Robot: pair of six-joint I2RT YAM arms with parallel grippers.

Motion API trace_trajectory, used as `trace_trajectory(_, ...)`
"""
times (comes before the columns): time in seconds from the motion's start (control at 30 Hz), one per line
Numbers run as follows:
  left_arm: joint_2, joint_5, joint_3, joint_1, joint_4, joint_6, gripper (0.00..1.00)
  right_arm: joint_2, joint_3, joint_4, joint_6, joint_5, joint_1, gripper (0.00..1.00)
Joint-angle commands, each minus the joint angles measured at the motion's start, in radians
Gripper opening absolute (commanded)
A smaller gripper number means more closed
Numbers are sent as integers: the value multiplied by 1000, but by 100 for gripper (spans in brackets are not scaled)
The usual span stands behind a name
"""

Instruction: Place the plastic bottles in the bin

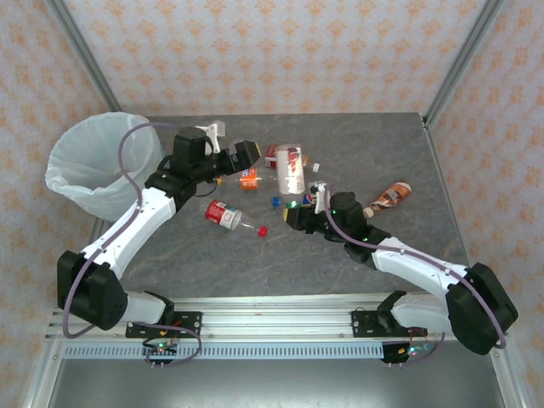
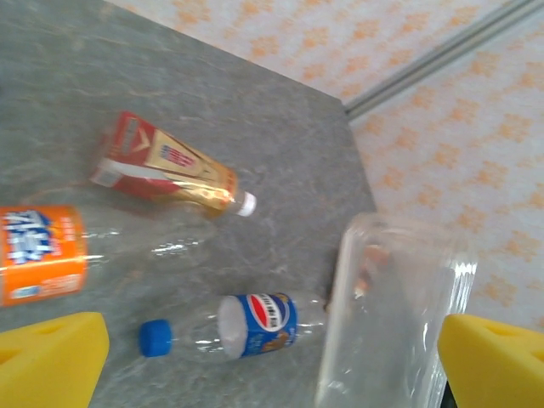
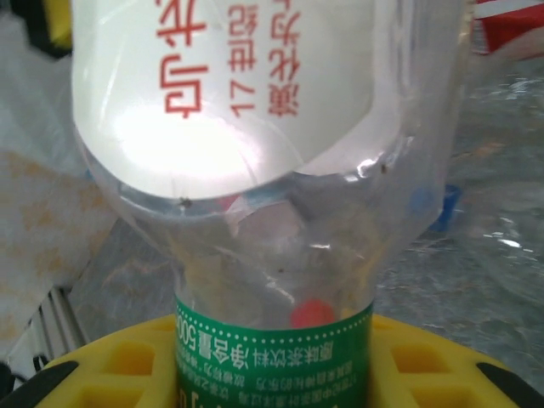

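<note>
While the right gripper pinches a white bottle, left gripper spread wide, other bottles lie unbinned right of the bin.

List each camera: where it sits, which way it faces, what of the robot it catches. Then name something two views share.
Top external: above and behind the bases, looking down on the table, the bin, the left arm and the right arm.
Left wrist: on the left arm, looking past the yellow fingers of the open left gripper at bottles on the table.
Right wrist: on the right arm, facing the white-label bottle that the right gripper is shut on.
Shared: top and right wrist both show that bottle.
</note>
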Motion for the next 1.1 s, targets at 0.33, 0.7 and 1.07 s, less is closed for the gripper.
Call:
trace_trajectory(0.33, 21, -15, 12, -118, 115, -19, 100, 85, 84, 100, -104, 82, 76, 0)
trace_trajectory(0.7, 54, -96, 40, -135, 41, 38, 100, 88, 93, 164, -131, -19, 85, 0)
trace_trajectory(1.07, 58, -52, 41, -134, 64, 63, 76, 99, 103, 167, -120, -12, 87, 1)
